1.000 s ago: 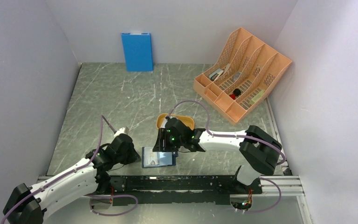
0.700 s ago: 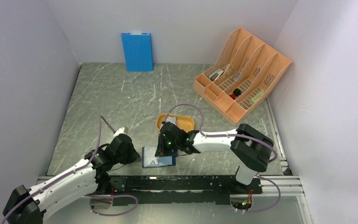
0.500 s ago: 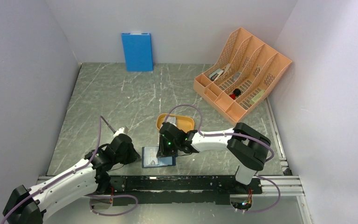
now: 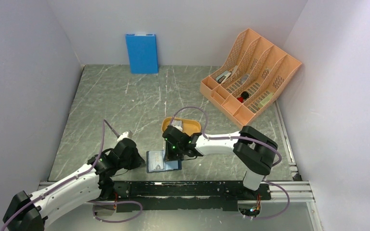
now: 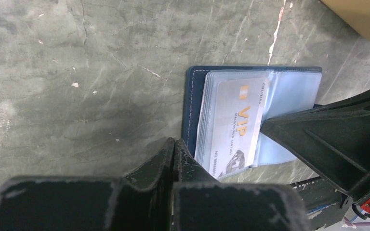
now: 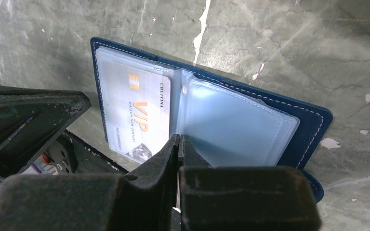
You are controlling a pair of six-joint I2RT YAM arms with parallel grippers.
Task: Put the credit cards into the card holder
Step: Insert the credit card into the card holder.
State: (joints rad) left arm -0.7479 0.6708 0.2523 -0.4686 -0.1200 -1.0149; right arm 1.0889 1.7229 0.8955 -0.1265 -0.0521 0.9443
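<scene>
My left hand [image 5: 174, 144] is closed, tips at the nine o'clock edge of the open card holder [image 5: 192, 96], lying at six o'clock on the surface [image 5: 77, 72]. A credit card [image 5: 236, 125] sits in its clear pocket. My right hand [image 6: 178, 139] is closed at the fold.

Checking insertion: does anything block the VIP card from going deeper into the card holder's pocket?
Nothing visible does. The VIP card lies partly in a clear pocket of the card holder; the shut right hand sits beside it at the fold.
</scene>
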